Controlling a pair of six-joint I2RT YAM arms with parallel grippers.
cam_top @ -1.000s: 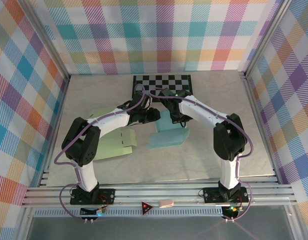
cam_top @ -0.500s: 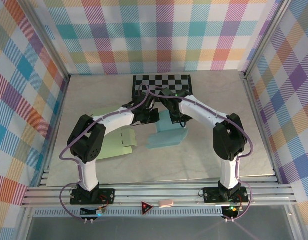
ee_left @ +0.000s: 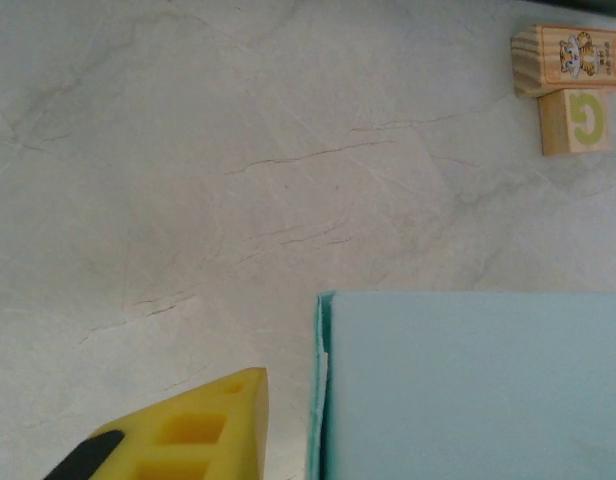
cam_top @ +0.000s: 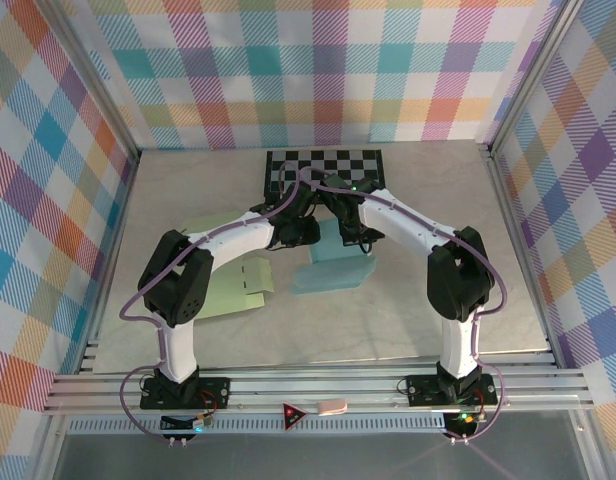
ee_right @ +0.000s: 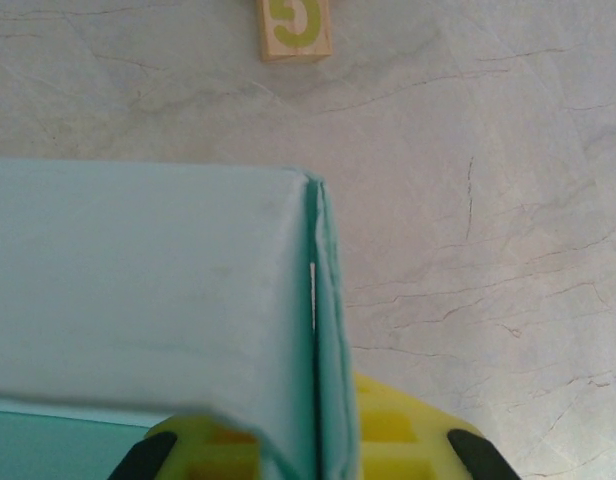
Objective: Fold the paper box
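The paper box is light blue and lies half folded in the middle of the table. My right gripper is shut on its upright side wall; in the right wrist view that wall runs down between the yellow fingers. My left gripper is at the box's left back corner. In the left wrist view one yellow finger stands a little apart from the box's edge, and the blue panel hides the other finger. The left jaws are open and hold nothing.
A flat pale green sheet lies left of the box. A checkerboard mat is at the back. Two wooden blocks sit on the marble table beyond the box. Plaid walls close three sides.
The left arm's elbow swung a little to the right and its gripper turned a little in place. The box and the right arm stayed put.
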